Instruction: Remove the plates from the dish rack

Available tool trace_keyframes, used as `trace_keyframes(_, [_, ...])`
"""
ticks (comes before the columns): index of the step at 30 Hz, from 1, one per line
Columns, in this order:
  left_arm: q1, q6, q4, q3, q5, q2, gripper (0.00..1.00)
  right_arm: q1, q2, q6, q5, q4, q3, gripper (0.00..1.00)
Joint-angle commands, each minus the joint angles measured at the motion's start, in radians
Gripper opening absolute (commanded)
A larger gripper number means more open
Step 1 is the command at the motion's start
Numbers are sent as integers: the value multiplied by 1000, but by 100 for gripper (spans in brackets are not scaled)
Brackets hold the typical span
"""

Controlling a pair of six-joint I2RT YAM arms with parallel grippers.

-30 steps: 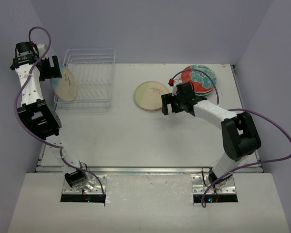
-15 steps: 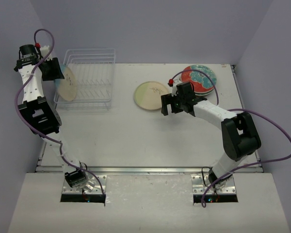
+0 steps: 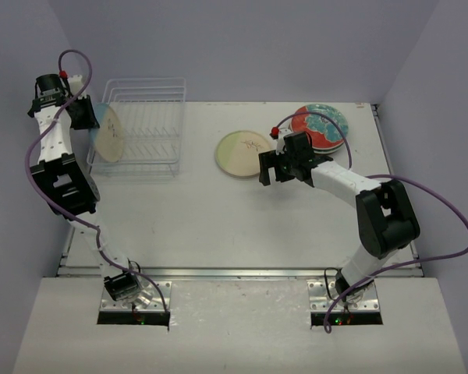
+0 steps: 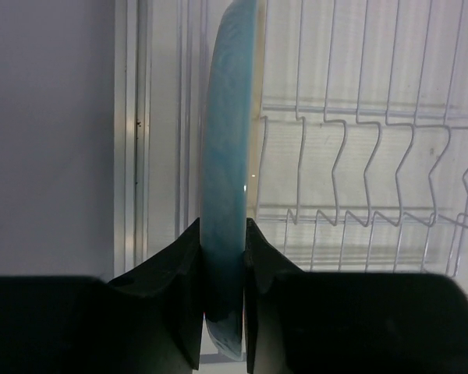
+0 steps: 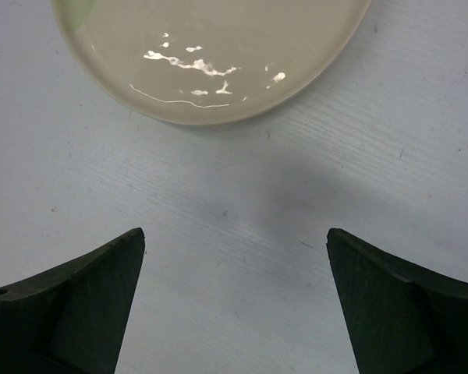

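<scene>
Now the left jaws are clamping on the rim of the upright plate (image 4: 226, 195), one finger pressing against each face, and the left wrist view is showing no gap on either side. That plate is standing on edge at the left end of the dish rack (image 3: 152, 117), which is sitting at the far left of the surface (image 3: 218, 234). Its cream face is turning toward the wire slots and its pale blue back toward the wall. No other plate is showing in the rack.

Three plates are lying flat, well apart from the rack: a flat cream plate (image 3: 244, 153) near the middle and a red and teal plate (image 3: 324, 125) stacked on another beyond it, to the right. The right jaws are standing wide apart and holding nothing, hovering over bare surface just beside the flat cream plate's rim.

Judging by this, the step in hand is gripping what looks like the last racked plate, and the task is nearing its end. The next move is probably opening the left jaws again, leaving the plate standing in the rack. With the hold taken at the rim alone, the plate may be prone to pivoting, so a slow, steady release is looking wise.
</scene>
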Motion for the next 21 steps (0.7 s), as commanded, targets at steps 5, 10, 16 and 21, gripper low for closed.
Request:
trace_keyframes(5, [-26, -30, 46, 56, 46, -56, 0, 1, -43, 6, 6, 7, 11, 99])
trace_keyframes(10, [-28, -72, 52, 139, 74, -79, 0, 1, -59, 4, 11, -3, 14, 99])
trace_keyframes(16, [-55, -75, 134, 207, 3, -179, 0, 1, -78, -7, 20, -5, 17, 99])
trace_keyframes(21, [-82, -53, 248, 118, 0, -325, 0, 1, -97, 0, -21, 8, 19, 99])
